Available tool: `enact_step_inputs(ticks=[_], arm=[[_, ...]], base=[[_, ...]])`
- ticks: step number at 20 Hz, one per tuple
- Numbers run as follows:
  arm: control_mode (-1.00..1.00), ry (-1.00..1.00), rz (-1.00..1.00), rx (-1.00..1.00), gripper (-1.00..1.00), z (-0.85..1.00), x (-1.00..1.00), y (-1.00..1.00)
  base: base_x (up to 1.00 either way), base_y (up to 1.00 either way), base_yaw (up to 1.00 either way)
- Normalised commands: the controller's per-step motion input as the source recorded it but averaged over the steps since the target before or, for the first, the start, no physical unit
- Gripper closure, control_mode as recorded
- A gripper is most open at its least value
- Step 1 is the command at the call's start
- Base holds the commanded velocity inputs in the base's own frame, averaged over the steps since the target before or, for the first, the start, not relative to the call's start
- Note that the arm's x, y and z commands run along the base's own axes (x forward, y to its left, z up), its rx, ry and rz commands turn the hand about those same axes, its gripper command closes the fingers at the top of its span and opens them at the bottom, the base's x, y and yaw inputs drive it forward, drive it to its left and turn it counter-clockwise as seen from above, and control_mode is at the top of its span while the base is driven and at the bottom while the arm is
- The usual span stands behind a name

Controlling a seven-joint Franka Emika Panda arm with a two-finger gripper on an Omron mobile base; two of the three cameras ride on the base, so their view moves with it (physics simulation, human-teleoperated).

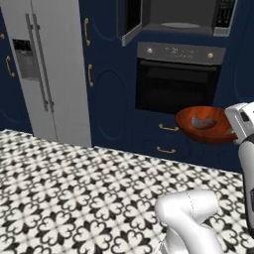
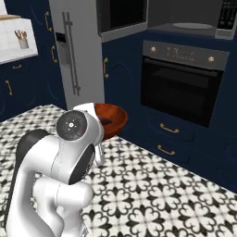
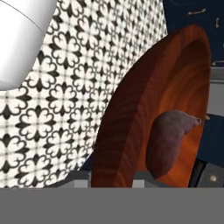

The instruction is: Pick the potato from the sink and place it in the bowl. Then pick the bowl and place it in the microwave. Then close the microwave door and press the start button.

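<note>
bowl (image 3: 131,109) rim between jaws, potato (image 3: 168,142) inside

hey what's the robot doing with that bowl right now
The robot arm is holding the wooden bowl up in the air by its rim, with the potato already lying inside it. The bowl hangs in front of the oven, lower than the microwave, whose door stands open. So the potato step looks done, and the bowl is not yet in the microwave.
</note>
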Motion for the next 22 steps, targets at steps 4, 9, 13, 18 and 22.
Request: enact_step_inputs(ticks=[4, 9, 13, 18, 22], arm=[[1.00, 0.00, 0.00, 0.00, 1.00, 0.00, 0.00, 0.00], [1.00, 0.00, 0.00, 0.00, 1.00, 0.00, 0.00, 0.00], [1.00, 0.00, 0.00, 0.00, 1.00, 0.00, 0.00, 0.00], [1.00, 0.00, 0.00, 0.00, 1.00, 0.00, 0.00, 0.00], [1.00, 0.00, 0.00, 0.00, 1.00, 0.00, 0.00, 0.00]], base=[[1.00, -0.71, 0.05], [1.00, -0.71, 0.03], [1.00, -0.58, 0.00], [1.00, -0.30, 0.00], [1.00, -0.07, 0.00]])
